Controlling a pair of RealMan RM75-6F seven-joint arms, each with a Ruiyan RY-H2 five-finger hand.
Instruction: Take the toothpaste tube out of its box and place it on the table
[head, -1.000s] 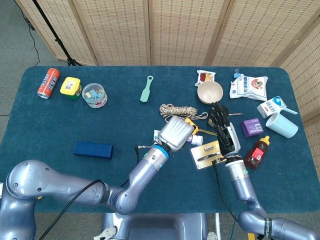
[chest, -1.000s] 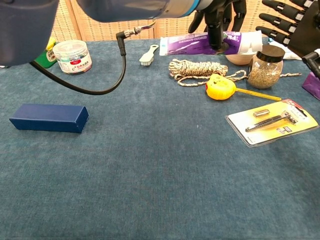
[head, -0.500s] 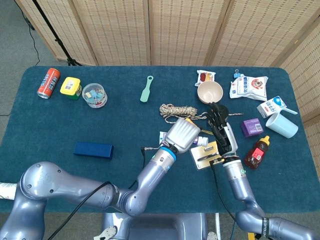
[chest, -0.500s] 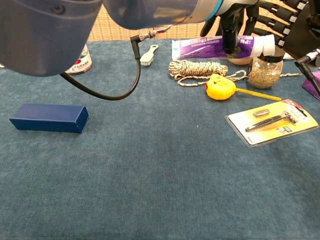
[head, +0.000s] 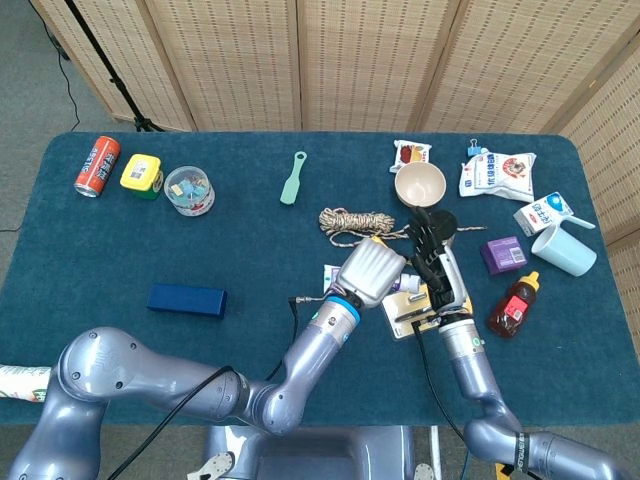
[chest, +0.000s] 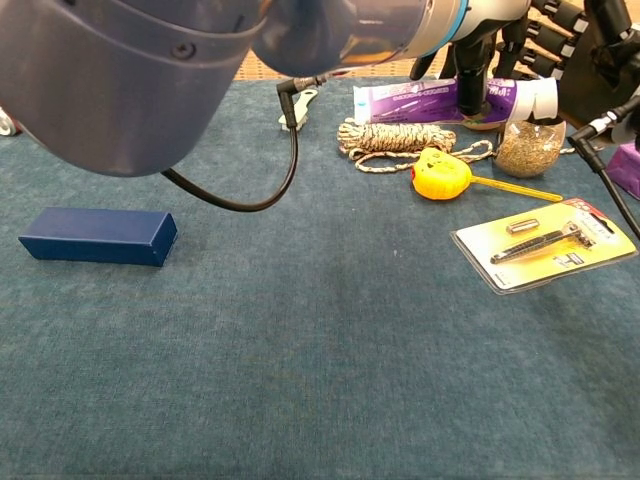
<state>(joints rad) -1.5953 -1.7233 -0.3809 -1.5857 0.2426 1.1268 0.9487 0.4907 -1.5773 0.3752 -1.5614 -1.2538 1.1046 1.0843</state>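
Above the table (chest: 300, 340), the left hand (head: 372, 270) grips the toothpaste tube (chest: 440, 98) level and clear of the cloth, presumably for handing to the right hand. Just beside it, the right hand (head: 437, 265) hovers with fingers spread, holding nothing. Well to the left lies the blue box (chest: 98, 236), flat on the table, seemingly emptied.

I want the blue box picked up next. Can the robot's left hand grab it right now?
Probably not now: the left hand holds the toothpaste tube, far from the blue box. Nothing lies around the box.
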